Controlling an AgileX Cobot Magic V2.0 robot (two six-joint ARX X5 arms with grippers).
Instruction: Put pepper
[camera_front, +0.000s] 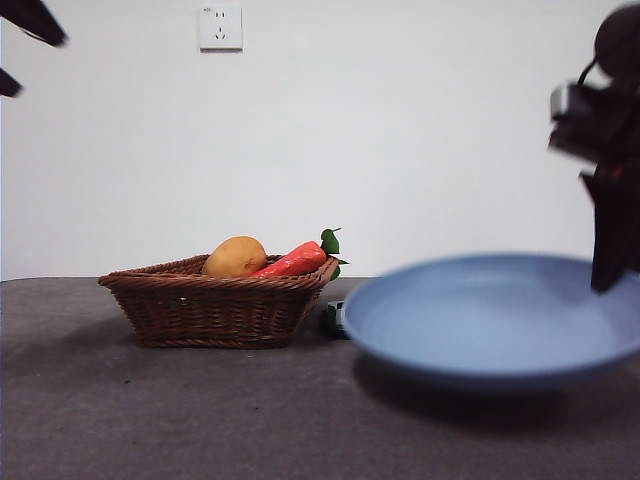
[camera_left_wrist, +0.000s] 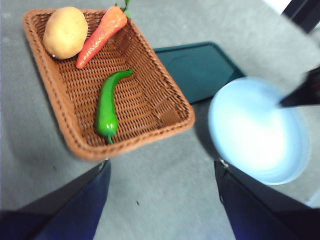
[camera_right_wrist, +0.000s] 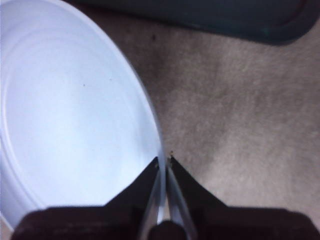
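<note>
The green pepper (camera_left_wrist: 107, 107) lies in the wicker basket (camera_left_wrist: 170, 100), seen in the left wrist view; in the front view the basket (camera_front: 215, 305) wall hides it. My left gripper (camera_left_wrist: 162, 167) is open and empty, high above the table near the basket. My right gripper (camera_right_wrist: 163, 162) is shut on the rim of a light-blue plate (camera_right_wrist: 75, 115) and holds it above the table at the right (camera_front: 490, 315). Its dark arm (camera_front: 605, 150) comes in from the right edge.
A potato (camera_left_wrist: 65, 32) and a red-orange carrot with green leaves (camera_left_wrist: 102, 32) lie at the basket's far end, also visible from the front (camera_front: 290, 260). A dark green tray (camera_left_wrist: 200, 67) lies flat between basket and plate.
</note>
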